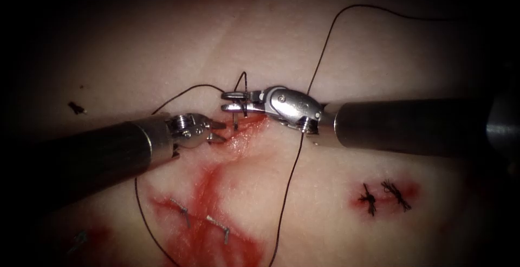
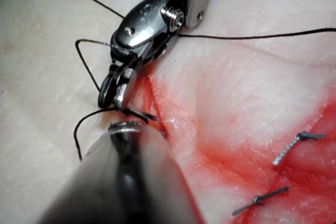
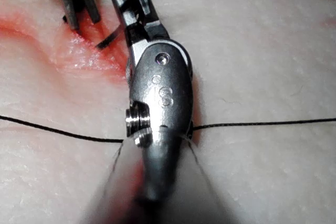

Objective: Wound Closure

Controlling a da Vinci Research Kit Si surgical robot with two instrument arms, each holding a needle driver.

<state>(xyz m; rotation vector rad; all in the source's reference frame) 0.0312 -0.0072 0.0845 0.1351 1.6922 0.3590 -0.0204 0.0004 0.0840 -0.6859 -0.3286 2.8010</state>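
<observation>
The cut (image 1: 238,137) runs through red-stained tissue (image 1: 325,202). My right tool (image 1: 230,101) reaches in from the right over the cut's upper end, black thread looped around its jaws; the short dark thread tail below them comes out of the cut. That tail (image 2: 140,115) lies between both tools' tips. My left tool (image 1: 218,131) sits at the cut's left edge, jaws slightly apart with their tips on the tissue, holding nothing. Black thread (image 1: 319,61) loops up from the right tool's jaws and trails away.
Two grey stitches (image 1: 181,210) (image 1: 219,228) cross the red fluid lower down the cut. Two black knots (image 1: 370,199) (image 1: 395,194) sit on a red patch at the right. Thread (image 1: 287,191) runs down the tissue; a dark scrap (image 1: 76,107) lies far left.
</observation>
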